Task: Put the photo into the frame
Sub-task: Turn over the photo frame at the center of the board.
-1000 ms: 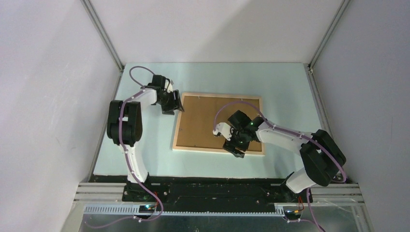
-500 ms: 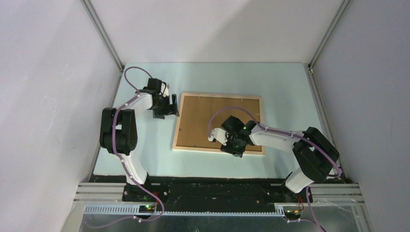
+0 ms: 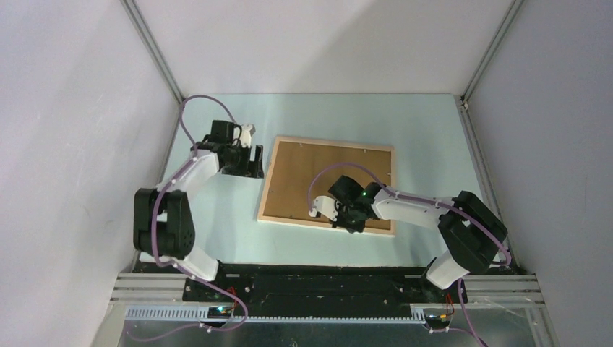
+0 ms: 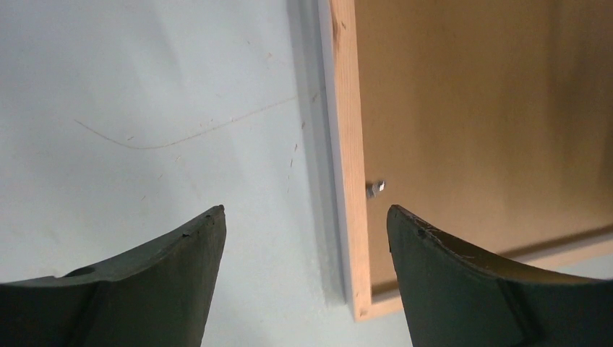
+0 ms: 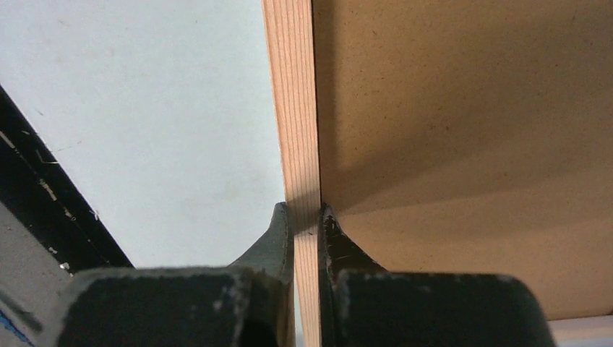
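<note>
**Right jaws pinch the frame's near rail; left jaws spread beside it**

The frame (image 3: 266, 184) lies on the pale table (image 3: 217, 217), pale wood side up, with a brown backing board (image 3: 303, 181) filling its opening. It sits around the middle of the table, between the two arms.

The right gripper (image 3: 352, 225) reaches in from the right and meets the frame at its near long rail. In the right wrist view the wooden rail (image 5: 293, 108) runs straight up from between the two dark fingers, and the jaws are pressed onto it from both sides, one finger over the table (image 5: 144, 108), the other over the board (image 5: 463, 144).

The left gripper (image 3: 251, 163) is just beside the frame's left short rail, about midway along it. Its jaws are spread wide and hold nothing. In the left wrist view the rail (image 4: 347, 144) runs up between the two fingertips, with a small metal tab (image 4: 374, 189) sticking out from its inner edge onto the board (image 4: 491, 108).
</note>
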`<action>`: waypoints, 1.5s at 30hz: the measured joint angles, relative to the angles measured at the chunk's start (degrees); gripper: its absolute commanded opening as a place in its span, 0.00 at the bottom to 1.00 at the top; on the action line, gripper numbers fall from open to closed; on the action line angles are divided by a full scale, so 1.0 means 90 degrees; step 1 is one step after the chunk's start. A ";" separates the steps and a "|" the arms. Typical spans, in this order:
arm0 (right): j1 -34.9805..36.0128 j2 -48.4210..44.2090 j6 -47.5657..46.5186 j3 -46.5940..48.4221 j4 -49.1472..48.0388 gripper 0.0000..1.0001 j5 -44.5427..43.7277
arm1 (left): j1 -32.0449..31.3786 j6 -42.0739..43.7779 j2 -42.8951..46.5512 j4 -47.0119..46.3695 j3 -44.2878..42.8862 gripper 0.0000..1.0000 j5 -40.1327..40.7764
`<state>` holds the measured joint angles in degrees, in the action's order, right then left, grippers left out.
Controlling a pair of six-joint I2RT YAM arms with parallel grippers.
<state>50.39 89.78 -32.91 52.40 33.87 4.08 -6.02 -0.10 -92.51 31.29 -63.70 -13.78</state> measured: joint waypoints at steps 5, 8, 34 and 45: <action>-0.0221 -0.0012 -0.0087 0.0253 0.0447 0.00 0.0367 | -0.0296 0.0950 0.1025 0.0066 0.0291 0.87 0.0019; -0.0420 -0.0041 -0.0170 0.0811 0.1020 0.00 0.0685 | -0.0709 0.1627 0.1834 0.0061 0.0338 0.91 0.0136; -0.2492 0.0185 -0.0568 0.5005 0.4906 0.00 0.3713 | -0.5017 0.4911 0.2370 0.0199 -0.0687 1.00 0.2030; -0.3092 0.0306 -0.0891 0.5054 0.5316 0.00 0.4427 | -0.5360 0.5119 0.1273 0.0253 -0.1178 0.84 0.2069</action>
<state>22.57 92.53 -40.93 97.89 81.71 43.92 -54.26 45.98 -81.06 33.56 -74.30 4.84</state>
